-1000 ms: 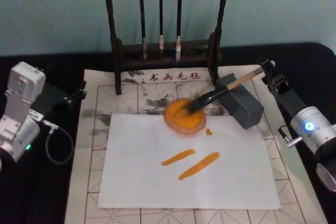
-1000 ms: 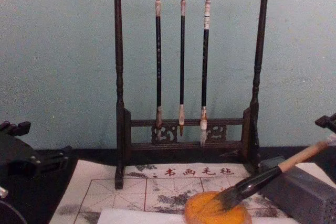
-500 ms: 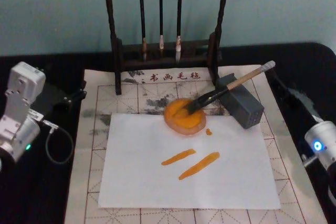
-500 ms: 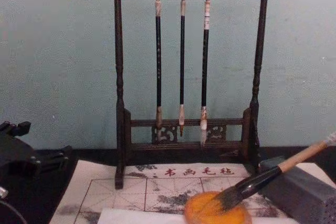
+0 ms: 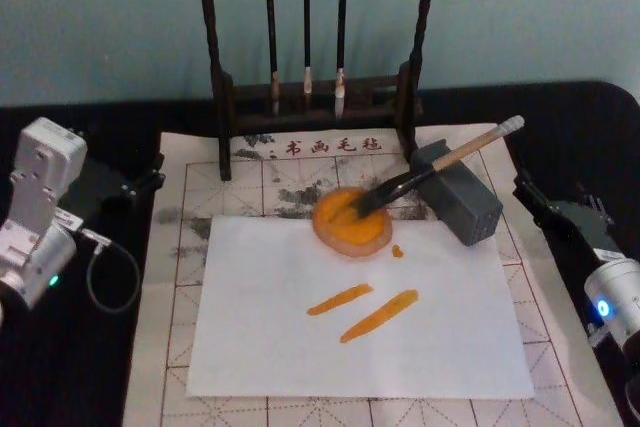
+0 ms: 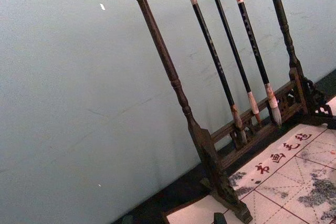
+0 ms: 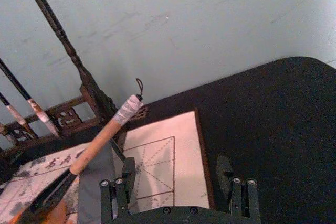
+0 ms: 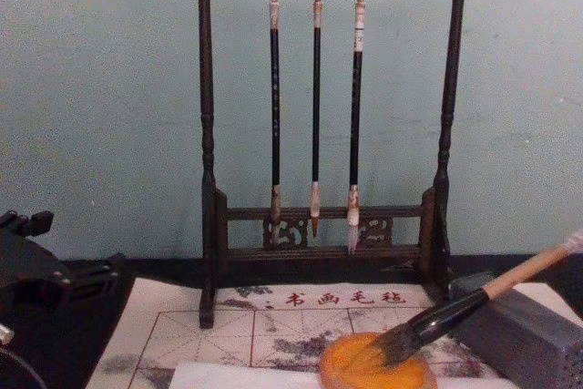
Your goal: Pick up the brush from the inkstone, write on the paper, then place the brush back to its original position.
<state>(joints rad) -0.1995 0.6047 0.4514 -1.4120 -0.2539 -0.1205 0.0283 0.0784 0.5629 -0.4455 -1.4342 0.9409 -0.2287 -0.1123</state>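
The brush (image 5: 440, 162) lies free, its dark tuft in a round orange dish (image 5: 350, 222) and its tan handle propped on the dark grey inkstone block (image 5: 462, 203). In the chest view the brush (image 8: 474, 296) slants up to the right. The white paper (image 5: 360, 337) lies in front of the dish and bears two orange strokes (image 5: 365, 309). My right gripper (image 5: 556, 205) is open and holds nothing, to the right of the block and apart from the brush. In the right wrist view the handle (image 7: 105, 137) lies beyond the right gripper (image 7: 178, 195). My left gripper (image 5: 145, 175) is parked at the far left, open.
A dark wooden rack (image 5: 315, 97) with three thin hanging brushes (image 8: 316, 116) stands behind the dish. A beige felt mat (image 5: 170, 347) with red grid lines lies under the paper. Black table surface (image 5: 590, 137) flanks the mat on both sides.
My right gripper has drawn back from the handle's end toward the near right. The brush stays put on the block and dish. The left arm has not moved.
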